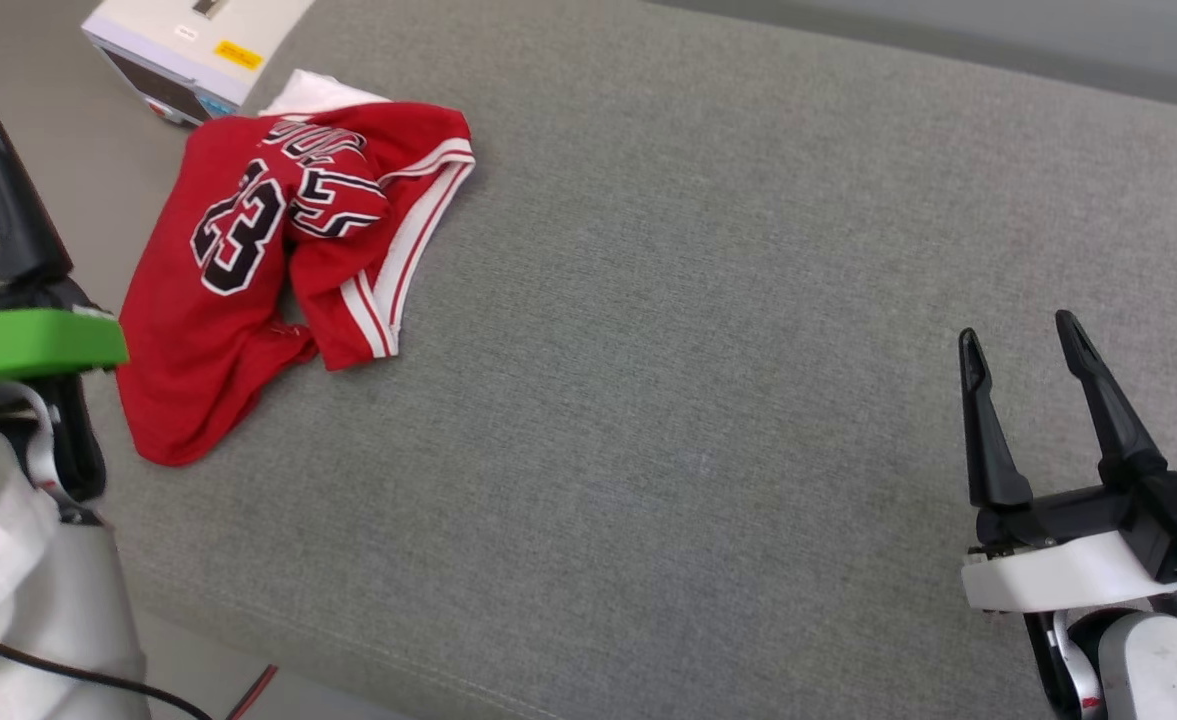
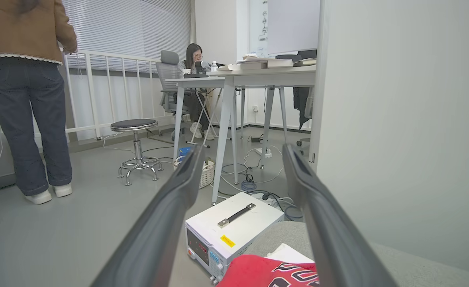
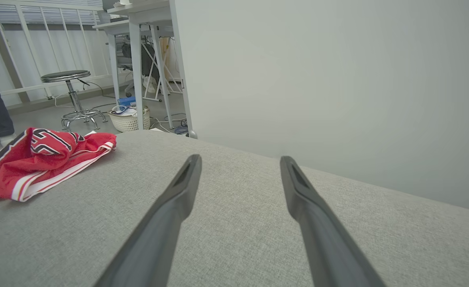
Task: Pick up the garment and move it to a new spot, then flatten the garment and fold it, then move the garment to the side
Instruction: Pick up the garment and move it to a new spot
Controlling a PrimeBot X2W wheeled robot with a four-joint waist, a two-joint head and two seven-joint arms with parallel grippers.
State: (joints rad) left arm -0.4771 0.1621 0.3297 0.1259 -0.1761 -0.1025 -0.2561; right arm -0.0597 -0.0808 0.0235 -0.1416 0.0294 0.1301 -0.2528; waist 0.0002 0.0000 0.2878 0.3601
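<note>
Grey cushion (image 1: 698, 420): garment (image 1: 248, 290) lies crumpled at its far left corner, "23" up, beside a white box (image 1: 188, 50). You're on step one, and the pickup has not yet begun. Left gripper (image 2: 243, 148) is wide open and empty, near the garment. Right gripper (image 1: 1017, 327) is wide open and empty, well apart. Next, I judge: tip the left down and pinch a fold.

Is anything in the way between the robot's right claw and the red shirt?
No, nothing I can see. Just bare grey cushion lies between the open right gripper and the garment, which sits crumpled off to its left.
</note>
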